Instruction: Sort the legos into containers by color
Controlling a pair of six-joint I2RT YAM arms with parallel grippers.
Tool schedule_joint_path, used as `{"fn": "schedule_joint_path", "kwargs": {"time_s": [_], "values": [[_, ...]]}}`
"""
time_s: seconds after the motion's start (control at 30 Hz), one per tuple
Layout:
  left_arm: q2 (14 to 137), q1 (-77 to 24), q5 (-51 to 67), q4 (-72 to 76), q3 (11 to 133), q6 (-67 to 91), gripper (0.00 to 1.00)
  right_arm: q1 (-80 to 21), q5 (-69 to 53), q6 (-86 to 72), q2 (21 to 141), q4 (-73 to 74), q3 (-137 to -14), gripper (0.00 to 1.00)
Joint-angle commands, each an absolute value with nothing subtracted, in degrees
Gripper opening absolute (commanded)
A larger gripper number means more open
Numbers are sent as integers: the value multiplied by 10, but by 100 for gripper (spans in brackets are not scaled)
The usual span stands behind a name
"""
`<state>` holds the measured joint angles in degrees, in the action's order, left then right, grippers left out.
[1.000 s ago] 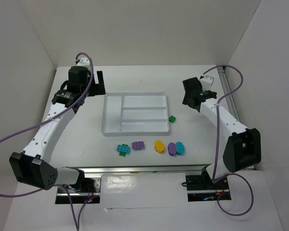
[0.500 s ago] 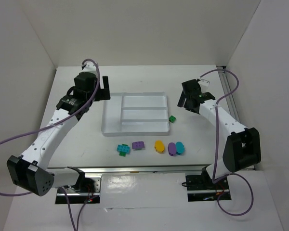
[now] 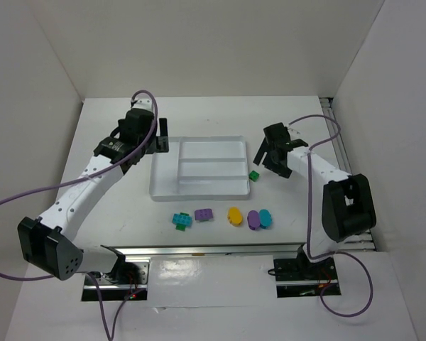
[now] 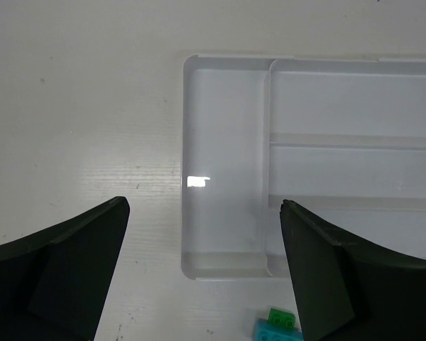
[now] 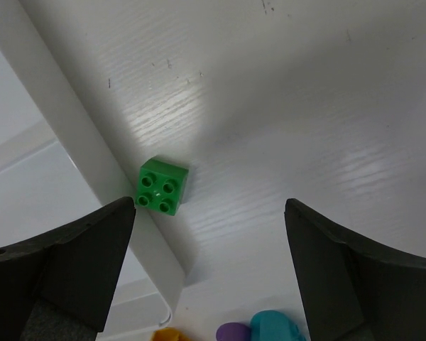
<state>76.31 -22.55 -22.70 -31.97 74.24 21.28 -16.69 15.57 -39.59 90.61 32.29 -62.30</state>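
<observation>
Plain white walls (image 3: 220, 42) enclose a white table (image 3: 284, 114) (faint wood grain, small scuffs) on three sides.

No readable text, labels, brands, numbers or signs on anything in view

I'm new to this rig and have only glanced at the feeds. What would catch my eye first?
The white tray lies mid-table with every section bare. A lone green brick sits beside its right rim, with the open right gripper above it. Below the tray in the top view lie five legos in a row: teal-and-green piece, purple brick, yellow-orange oval, purple oval, teal oval.
</observation>
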Motion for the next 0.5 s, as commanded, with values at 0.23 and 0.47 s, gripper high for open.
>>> {"fn": "schedule_joint_path", "kwargs": {"time_s": [0.23, 0.47], "values": [[774, -237, -226, -339, 730, 221, 100, -184, 118, -432, 972, 254, -628, 78], [787, -237, -192, -347, 730, 214, 100, -184, 99, -432, 992, 228, -628, 74]]}}
